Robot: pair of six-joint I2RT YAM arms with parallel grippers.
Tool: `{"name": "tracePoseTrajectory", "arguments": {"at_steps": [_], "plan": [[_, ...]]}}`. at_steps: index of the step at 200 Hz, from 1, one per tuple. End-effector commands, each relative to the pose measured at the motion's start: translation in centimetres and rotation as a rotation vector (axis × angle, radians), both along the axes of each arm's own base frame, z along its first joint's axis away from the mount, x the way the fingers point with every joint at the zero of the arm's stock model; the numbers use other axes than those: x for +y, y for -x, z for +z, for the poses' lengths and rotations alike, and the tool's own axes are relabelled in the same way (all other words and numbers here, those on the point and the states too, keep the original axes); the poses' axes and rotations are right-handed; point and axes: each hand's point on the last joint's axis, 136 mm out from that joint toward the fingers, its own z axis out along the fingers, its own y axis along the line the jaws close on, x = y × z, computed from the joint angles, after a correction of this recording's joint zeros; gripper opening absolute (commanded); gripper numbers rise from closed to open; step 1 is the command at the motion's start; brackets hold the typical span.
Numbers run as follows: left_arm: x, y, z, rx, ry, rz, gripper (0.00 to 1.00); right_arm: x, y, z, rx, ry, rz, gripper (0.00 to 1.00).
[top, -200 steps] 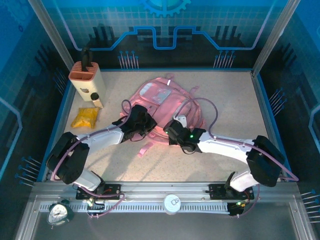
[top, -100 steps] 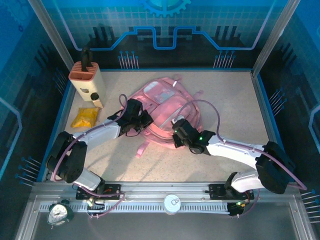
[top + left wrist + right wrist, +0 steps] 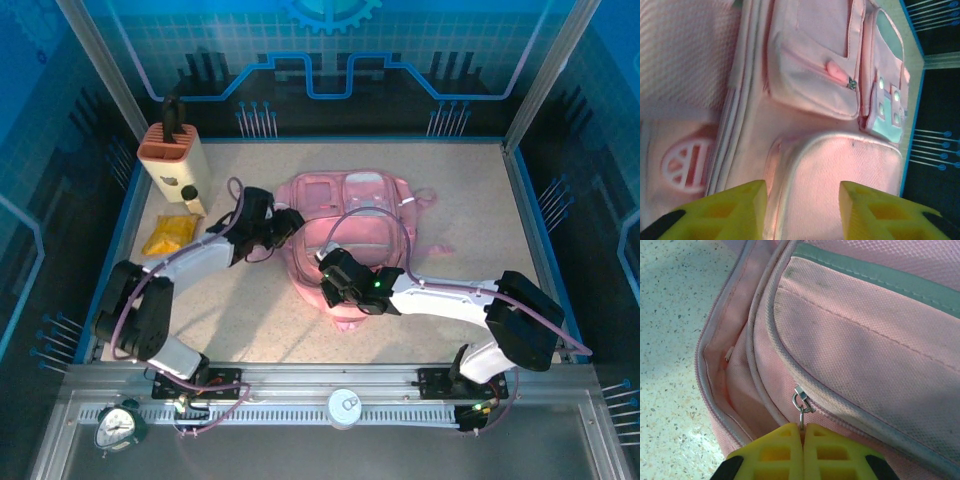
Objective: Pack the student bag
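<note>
The bag (image 3: pixel 330 195) is matt pink cloth with a coarse, visible weave; its piping (image 3: pixel 751 347) looks smoother and paler. At the bag's seam the zip pull (image 3: pixel 801 402) is bright bare metal. The right fingers (image 3: pixel 775 455) beside it are matt yellow plastic. Under the bag the table (image 3: pixel 470 170) looks speckled, grainy and dull.

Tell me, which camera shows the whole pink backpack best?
The top external view: nearly the whole student bag fits in. The left wrist view shows its front pockets close up; the right wrist view shows one corner, where the right gripper pinches a zipper ring.
</note>
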Motion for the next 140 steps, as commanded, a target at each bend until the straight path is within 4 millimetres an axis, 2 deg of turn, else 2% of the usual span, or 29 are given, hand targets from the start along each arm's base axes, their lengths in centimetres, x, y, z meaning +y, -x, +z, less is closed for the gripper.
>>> {"name": "tracePoseTrajectory", "arguments": {"at_steps": [1, 20, 48, 69, 83, 104, 128, 140], "plan": [[-0.8, 2.7, -0.7, 0.047, 0.064, 0.020, 0.46, 0.3, 0.6, 0.5, 0.030, -0.028, 0.002, 0.00], [-1.7, 4.4, -1.2, 0.062, 0.084, 0.036, 0.48, 0.3, 0.7, 0.5, 0.039, -0.035, -0.002, 0.00], [-4.2, 5.3, -0.9, 0.054, 0.111, 0.005, 0.48, 0.4, 0.7, 0.5, 0.043, -0.046, -0.008, 0.00], [-5.2, 5.4, -1.6, 0.062, 0.102, 0.003, 0.43, 0.3, 0.7, 0.6, 0.041, -0.043, -0.013, 0.00], [-5.3, 5.1, -2.0, 0.068, 0.107, 0.012, 0.34, 0.0, 0.7, 0.5, 0.041, -0.034, -0.017, 0.00], [-4.7, 4.5, -1.7, 0.045, 0.062, 0.032, 0.19, -1.3, 0.7, 0.4, 0.028, 0.005, -0.048, 0.00], [-2.7, 4.0, -1.5, 0.037, -0.009, 0.064, 0.00, -3.2, 0.8, 0.4, 0.016, 0.041, -0.083, 0.00], [-1.2, 3.8, -1.4, 0.036, -0.027, 0.084, 0.00, -4.5, 0.7, 0.2, 0.023, 0.062, -0.113, 0.00]]}}
